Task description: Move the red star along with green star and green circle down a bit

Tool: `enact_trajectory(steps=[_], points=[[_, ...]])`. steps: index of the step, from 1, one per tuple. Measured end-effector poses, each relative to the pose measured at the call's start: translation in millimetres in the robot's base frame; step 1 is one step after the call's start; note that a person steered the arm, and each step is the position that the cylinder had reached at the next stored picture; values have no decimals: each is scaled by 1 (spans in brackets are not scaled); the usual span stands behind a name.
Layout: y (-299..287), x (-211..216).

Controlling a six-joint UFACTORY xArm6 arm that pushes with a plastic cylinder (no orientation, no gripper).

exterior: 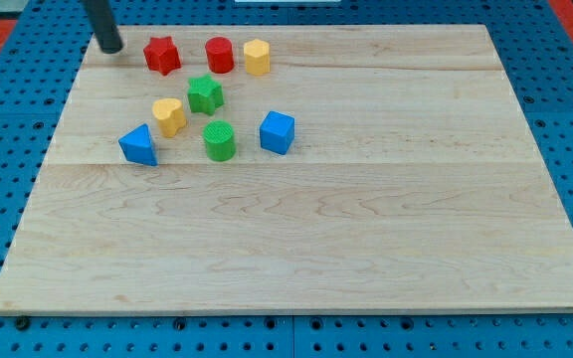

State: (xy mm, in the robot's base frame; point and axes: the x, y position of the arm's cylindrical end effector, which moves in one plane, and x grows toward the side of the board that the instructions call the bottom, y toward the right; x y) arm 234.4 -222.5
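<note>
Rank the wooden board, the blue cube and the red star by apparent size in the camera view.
1. Wooden board, by far the largest.
2. Blue cube and red star look about alike; the cube sits nearer the view's bottom, so I won't rank them.

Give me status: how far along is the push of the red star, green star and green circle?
Done: nothing visibly. In hand: my tip sits left of the red star, apart from it, near the board's top-left. Left: pushing the red star, green star and green circle toward the view's bottom.
</note>
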Motion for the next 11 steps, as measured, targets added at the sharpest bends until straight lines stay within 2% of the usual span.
enact_trajectory(steps=[1, 3, 5, 8, 10, 11], points=[[60, 2], [106, 30], [100, 49], [102, 117], [99, 138], [52, 127]])
